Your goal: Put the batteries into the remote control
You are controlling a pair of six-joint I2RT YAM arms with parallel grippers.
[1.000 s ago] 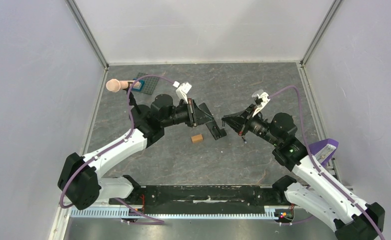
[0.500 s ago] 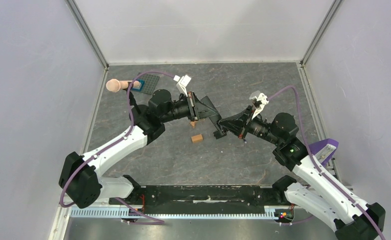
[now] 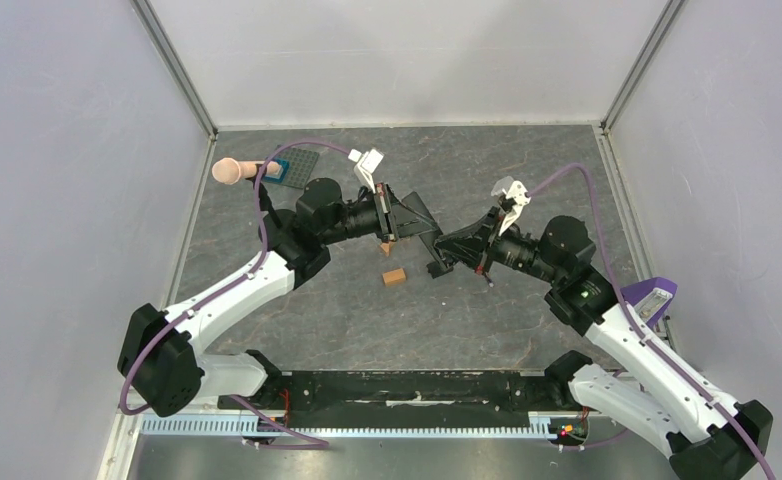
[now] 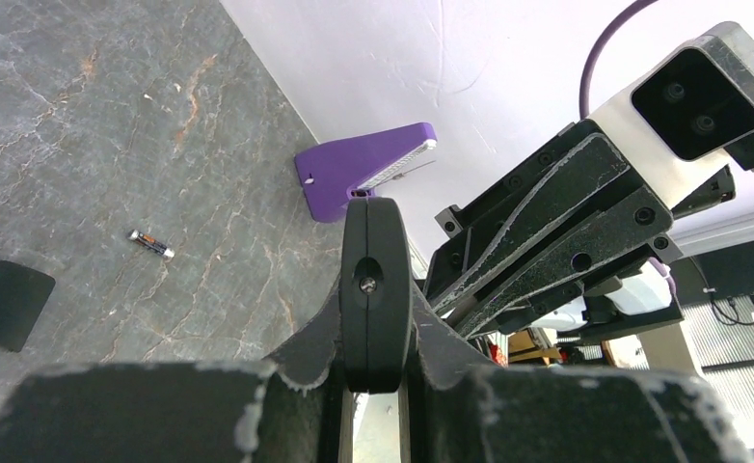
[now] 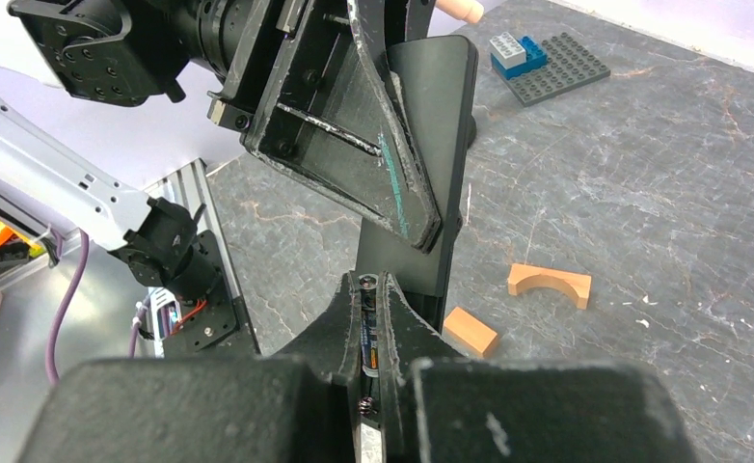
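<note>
nearest me an orange block (image 3: 394,277) lies on the table (image 3: 467,320). just past it my right gripper (image 5: 371,289) is clamped on a battery (image 5: 368,338), close to the remote (image 5: 421,174). my left gripper (image 4: 375,323) pinches the remote and holds it off the table. a lego plate (image 3: 292,167) sits far left.

- Bright, even overhead light; the grey veined surface (image 3: 367,320) carries only soft shadows under the arms.
- The left hand (image 4: 375,333) and right hand (image 5: 368,309), close to their lenses, blur along the bottom edges; the surface behind is sharp.
</note>
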